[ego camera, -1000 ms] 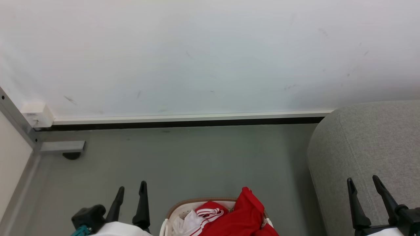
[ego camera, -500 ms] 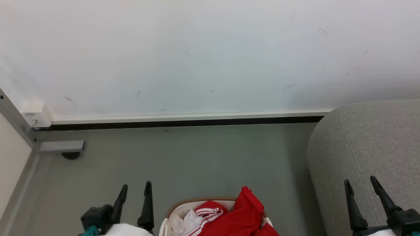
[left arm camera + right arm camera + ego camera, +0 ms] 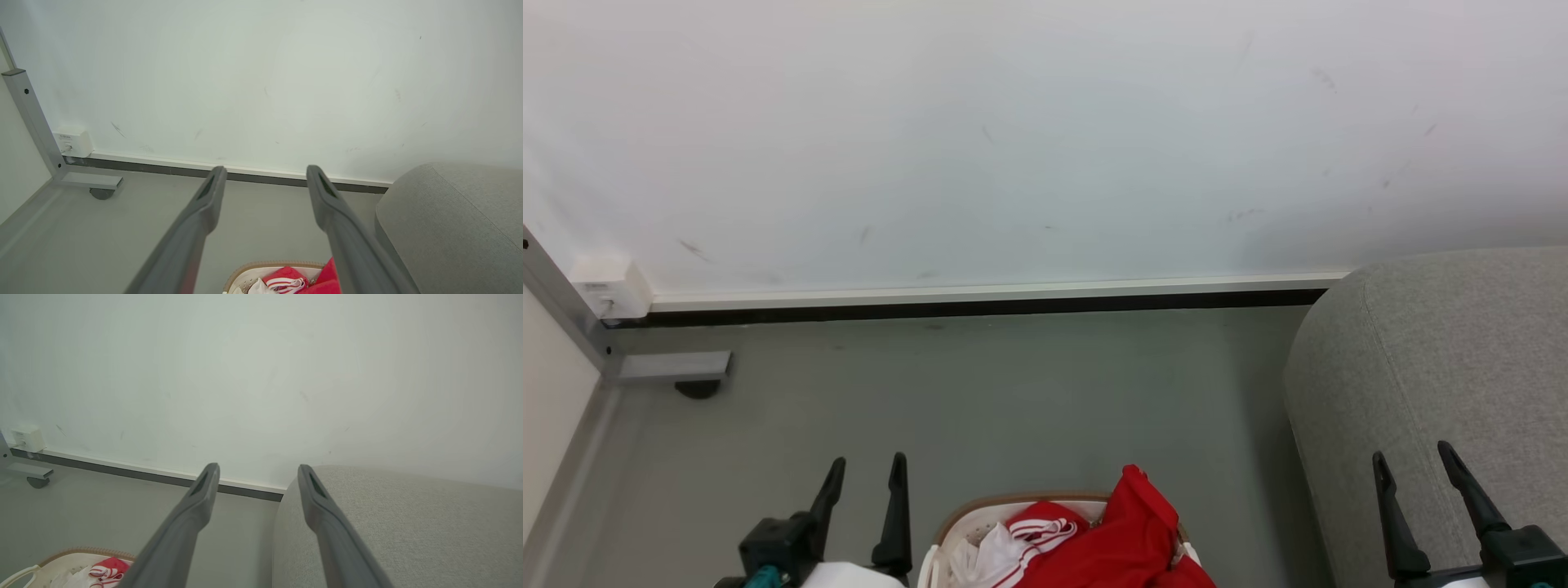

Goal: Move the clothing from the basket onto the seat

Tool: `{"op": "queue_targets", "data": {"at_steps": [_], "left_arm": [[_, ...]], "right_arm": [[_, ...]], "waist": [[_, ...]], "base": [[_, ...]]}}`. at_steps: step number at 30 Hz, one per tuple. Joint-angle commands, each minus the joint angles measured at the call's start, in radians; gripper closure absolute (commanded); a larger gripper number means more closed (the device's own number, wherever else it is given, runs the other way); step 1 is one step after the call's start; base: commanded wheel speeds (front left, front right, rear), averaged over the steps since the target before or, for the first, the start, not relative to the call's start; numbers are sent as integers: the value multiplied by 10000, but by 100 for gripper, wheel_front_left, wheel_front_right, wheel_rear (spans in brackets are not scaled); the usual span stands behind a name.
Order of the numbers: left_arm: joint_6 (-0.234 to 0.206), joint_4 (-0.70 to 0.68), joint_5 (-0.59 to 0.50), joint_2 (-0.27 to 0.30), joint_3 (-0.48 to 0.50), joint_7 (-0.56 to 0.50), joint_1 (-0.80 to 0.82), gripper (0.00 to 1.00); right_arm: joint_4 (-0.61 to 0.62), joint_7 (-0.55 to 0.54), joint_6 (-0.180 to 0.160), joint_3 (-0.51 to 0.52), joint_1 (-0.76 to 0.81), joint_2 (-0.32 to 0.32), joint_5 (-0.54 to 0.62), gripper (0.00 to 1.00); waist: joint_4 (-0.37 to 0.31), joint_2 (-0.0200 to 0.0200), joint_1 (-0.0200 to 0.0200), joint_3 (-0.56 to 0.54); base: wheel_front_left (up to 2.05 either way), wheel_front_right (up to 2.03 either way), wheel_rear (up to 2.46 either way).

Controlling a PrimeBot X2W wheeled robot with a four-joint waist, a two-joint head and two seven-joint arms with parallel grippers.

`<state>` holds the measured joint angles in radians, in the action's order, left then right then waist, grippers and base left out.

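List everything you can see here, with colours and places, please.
clothing: at least two pieces, red, one white-striped, heaped in the basket
basket: one, white with brown rim, on the floor, bottom centre
seat: one, light grey, right
floor: grey
wall: white, behind
socket box: one, white, low on wall, left
metal frame: one, grey, left corner
left tool: one, black, open, left of basket
right tool: one, black, open, before the seat

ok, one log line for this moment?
phase: pre-grasp | left pincer: open, empty | right pincer: open, empty | clothing: in basket | seat: right of basket
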<state>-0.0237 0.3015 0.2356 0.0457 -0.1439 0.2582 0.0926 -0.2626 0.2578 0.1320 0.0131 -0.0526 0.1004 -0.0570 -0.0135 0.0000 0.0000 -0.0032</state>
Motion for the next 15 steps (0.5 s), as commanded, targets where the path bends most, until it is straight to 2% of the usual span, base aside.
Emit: {"op": "queue_targets", "data": {"at_steps": [1, 15], "left_arm": [[-38, 31, -322, 81, -7, 80, -79, 0], [-36, 55, -125, 80, 37, 68, -2, 0]], "right_arm": [[-26, 88, -24, 58, 160, -6, 140, 0], [-16, 66, -24, 45, 142, -35, -187, 0]], "waist": [[-4, 0, 0, 8], [3, 0, 0, 71]], "base": [[0, 0, 0], [0, 0, 0]]}}
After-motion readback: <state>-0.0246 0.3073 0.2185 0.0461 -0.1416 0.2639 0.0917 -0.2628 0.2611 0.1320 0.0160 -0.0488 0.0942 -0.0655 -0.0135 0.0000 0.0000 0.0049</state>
